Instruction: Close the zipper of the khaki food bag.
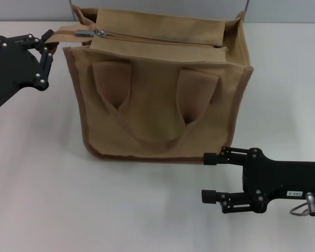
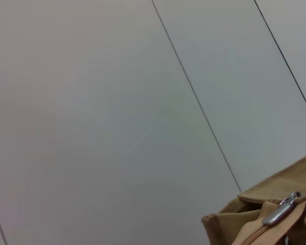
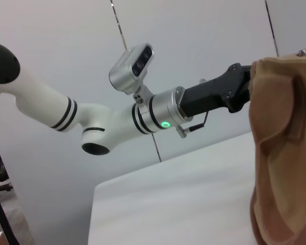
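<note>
Right gripper (image 1: 209,177) (parted) low; left gripper (image 1: 46,50) by zipper (image 1: 147,39).

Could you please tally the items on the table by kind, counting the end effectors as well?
Khaki food bag: 1
Loop handles showing on the bag: 1
Silver zipper pull tabs: 1
Black end effectors: 2, left end effector at the bag's top corner, right end effector low by its base
Total: 5

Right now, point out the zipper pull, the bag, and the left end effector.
zipper pull (image 1: 85,33), head view, silver tab.
bag (image 1: 157,113), head view, front panel.
left end effector (image 1: 46,52), head view, between fingertips.
</note>
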Robot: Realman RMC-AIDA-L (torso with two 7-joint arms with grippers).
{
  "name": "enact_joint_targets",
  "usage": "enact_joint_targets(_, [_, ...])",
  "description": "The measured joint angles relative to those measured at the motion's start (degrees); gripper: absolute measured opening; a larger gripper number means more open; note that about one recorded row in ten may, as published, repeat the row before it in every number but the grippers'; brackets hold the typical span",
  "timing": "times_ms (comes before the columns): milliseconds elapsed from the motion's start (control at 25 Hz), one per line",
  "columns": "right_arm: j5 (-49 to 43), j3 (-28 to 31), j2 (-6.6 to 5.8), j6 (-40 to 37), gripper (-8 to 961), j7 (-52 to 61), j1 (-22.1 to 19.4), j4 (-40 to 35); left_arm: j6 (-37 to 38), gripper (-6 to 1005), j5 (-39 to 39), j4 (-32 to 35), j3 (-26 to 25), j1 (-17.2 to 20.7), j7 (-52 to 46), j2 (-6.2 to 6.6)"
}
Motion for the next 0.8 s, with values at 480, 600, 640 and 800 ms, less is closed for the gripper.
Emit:
enact_joint_targets(480, [6.52,-0.42,-0.09,-8.57,800,2.82,1.55,2.11,2.13,23,0.00,0.05,-0.04,-0.08,-0.04,0.05])
enact_joint_targets(600, [9.46,-0.20,-0.12,-11.46,800,7.75,3.45,2.36,2.28,24,0.00,0.03,-0.26,-0.18,0.00,0.07])
enact_joint_targets(640, [11.29,-0.11,-0.18,-12.19,800,11.94,4.64,2.30,2.35,24,0.00,0.01,-0.35,-0.18,0.00,0.08])
enact_joint_targets(800, [14.77,-0.01,-0.34,-12.64,800,19.07,6.45,1.89,2.72,25,0.00,0.03,-0.43,-0.08,0.00,0.09])
